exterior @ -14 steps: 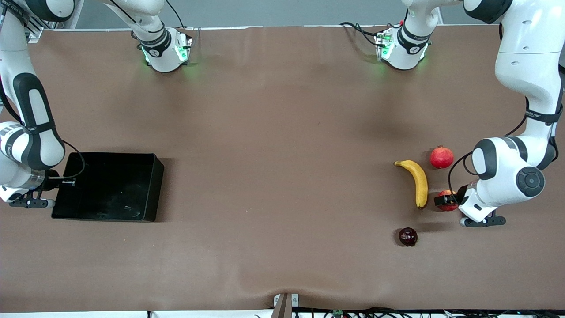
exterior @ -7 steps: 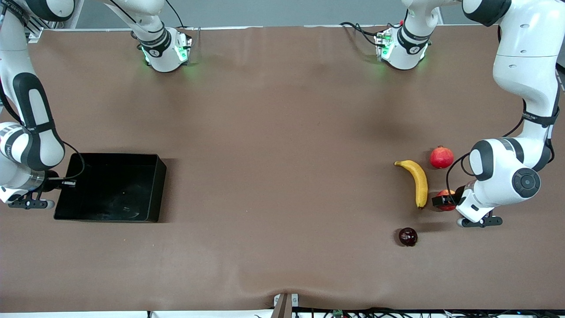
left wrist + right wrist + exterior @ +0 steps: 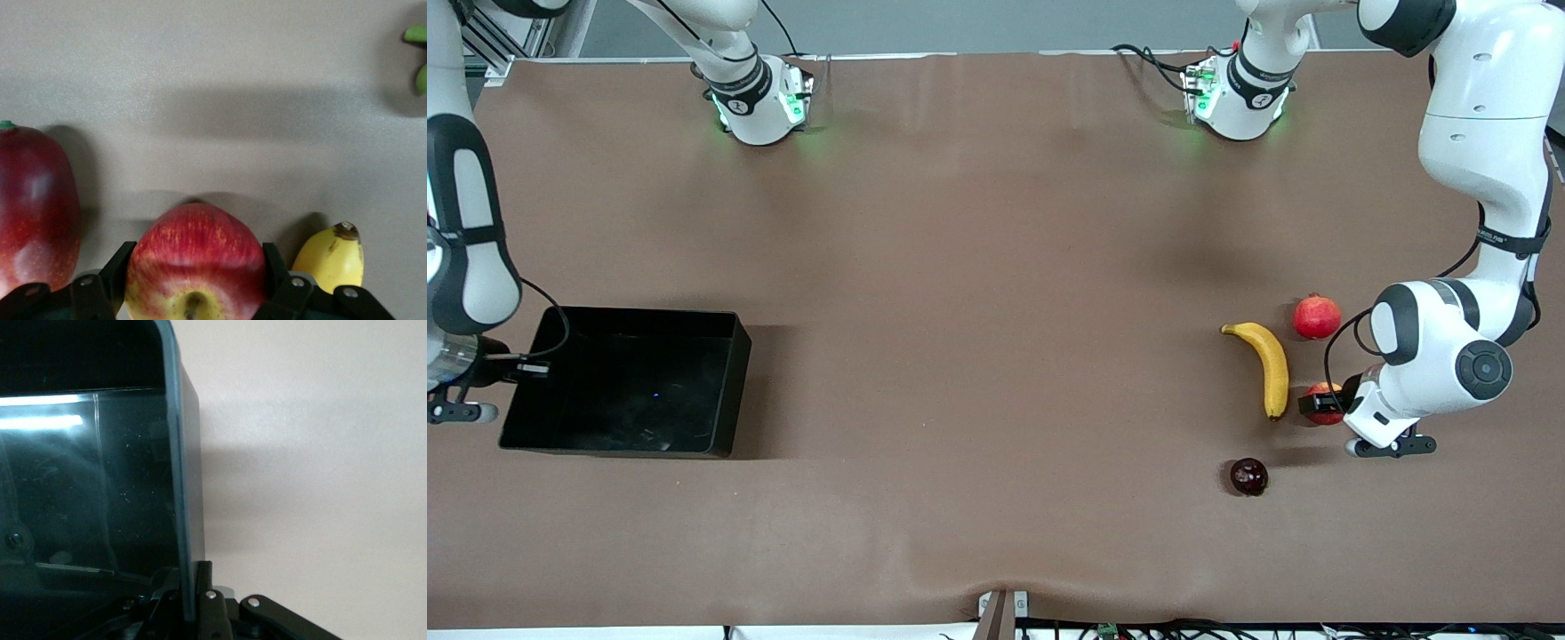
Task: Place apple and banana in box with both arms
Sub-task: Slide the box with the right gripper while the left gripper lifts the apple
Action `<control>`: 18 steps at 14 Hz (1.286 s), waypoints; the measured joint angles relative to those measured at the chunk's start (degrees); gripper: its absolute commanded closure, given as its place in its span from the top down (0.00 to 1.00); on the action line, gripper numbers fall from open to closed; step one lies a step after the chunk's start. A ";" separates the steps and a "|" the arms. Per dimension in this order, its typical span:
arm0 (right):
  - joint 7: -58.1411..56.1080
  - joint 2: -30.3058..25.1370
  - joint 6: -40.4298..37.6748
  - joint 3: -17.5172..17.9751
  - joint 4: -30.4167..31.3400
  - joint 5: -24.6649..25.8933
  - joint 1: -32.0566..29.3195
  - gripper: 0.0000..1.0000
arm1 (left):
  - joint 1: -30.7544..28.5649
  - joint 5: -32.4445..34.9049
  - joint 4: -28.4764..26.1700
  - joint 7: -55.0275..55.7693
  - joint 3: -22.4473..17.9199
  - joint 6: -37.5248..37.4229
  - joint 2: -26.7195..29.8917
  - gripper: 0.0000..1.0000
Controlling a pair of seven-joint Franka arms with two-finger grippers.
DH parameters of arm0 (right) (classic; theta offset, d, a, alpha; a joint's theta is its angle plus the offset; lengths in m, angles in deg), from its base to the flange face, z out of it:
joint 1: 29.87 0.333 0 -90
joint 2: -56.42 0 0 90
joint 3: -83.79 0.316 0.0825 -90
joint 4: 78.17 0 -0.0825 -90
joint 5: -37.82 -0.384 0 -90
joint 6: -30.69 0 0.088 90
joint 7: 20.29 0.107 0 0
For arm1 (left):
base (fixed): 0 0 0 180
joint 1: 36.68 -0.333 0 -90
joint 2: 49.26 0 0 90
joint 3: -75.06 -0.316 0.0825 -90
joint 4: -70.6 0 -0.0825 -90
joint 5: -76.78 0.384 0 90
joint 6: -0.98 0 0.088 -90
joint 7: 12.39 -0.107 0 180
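The brown cloth-covered table (image 3: 996, 267) carries a curved yellow banana (image 3: 1268, 365), with a red crowned pomegranate (image 3: 1317, 316) beside it, a dark red fruit (image 3: 1248, 476) nearer the camera, and a glossy black shallow box (image 3: 618, 382) well apart toward the right arm's end.

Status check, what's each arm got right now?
Left pincer shut on apple, beside banana. Right pincer clamps box wall. Nothing blocking.
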 measured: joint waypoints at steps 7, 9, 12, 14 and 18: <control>-0.01 -4.86 -7.36 1.29 -0.04 -8.45 1.78 0.00 | 0.02 0.00 2.11 -0.03 0.34 -3.98 4.94 0.00; 0.04 -5.80 -9.02 1.35 -0.04 -8.58 3.17 0.00 | 0.04 0.00 2.23 -0.02 0.86 -7.27 8.14 0.00; 0.33 -6.88 -10.77 1.40 -0.05 -8.66 5.39 0.00 | 0.05 0.00 2.26 0.40 1.30 -12.17 12.44 0.00; 2.08 -7.57 -11.74 1.46 -0.05 -8.73 7.16 0.00 | 0.03 0.00 2.25 2.41 1.45 -15.61 14.78 0.00; 7.94 -8.86 -13.47 1.76 -0.05 -9.06 13.91 0.00 | 0.04 0.00 2.16 7.58 4.58 -18.73 17.80 0.00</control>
